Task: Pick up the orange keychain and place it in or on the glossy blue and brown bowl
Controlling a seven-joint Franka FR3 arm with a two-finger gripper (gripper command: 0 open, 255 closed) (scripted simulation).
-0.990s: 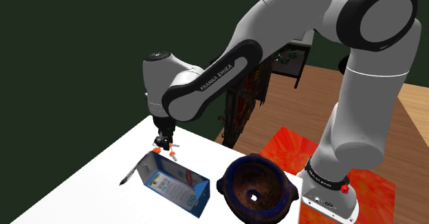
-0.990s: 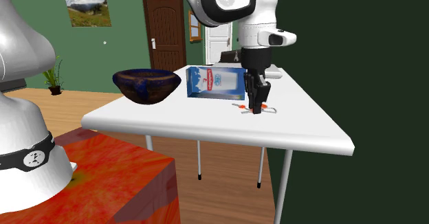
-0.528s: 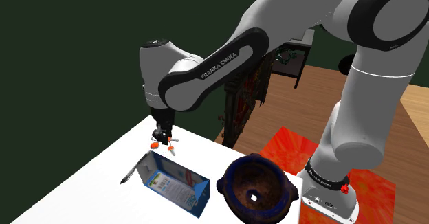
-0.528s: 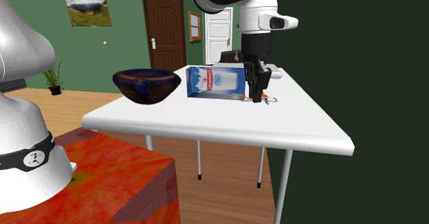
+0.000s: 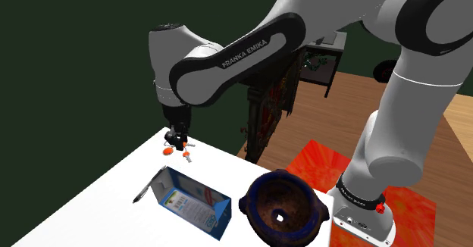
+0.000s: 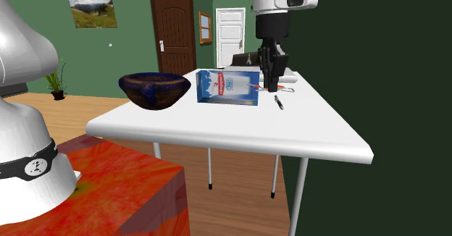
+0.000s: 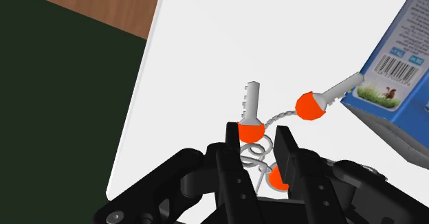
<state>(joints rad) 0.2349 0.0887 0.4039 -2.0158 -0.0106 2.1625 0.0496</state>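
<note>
My gripper (image 7: 258, 150) is pinched in narrow, and it is holding the orange keychain (image 7: 249, 131). My two fingers (image 7: 230, 154) squeeze the thin wire ring, so they sit close together. I hold it by the ring so the keys can hang down loose. I count three orange key heads under my hand. I think the keychain hangs a little way above the white table (image 5: 98, 204), not on it.

Just beside the keys is one blue and white carton (image 7: 399, 71), lying on its side. By the carton's open end there is one thin dark thing (image 5: 139, 194) lying flat. I cannot tell what it is.

Past the carton is one bowl (image 5: 284, 207), blue outside and brown inside. It stands on the table with its open side up, so a thing can drop right in. The carton lies between me and the bowl. I think that is why I must still lift the keys up high, so they can go over it.

Far away I see two doors, one brown door (image 6: 174, 32) and one white door (image 6: 230, 32). There is one picture (image 6: 93, 9) on the green wall and one plant (image 6: 56, 82).
</note>
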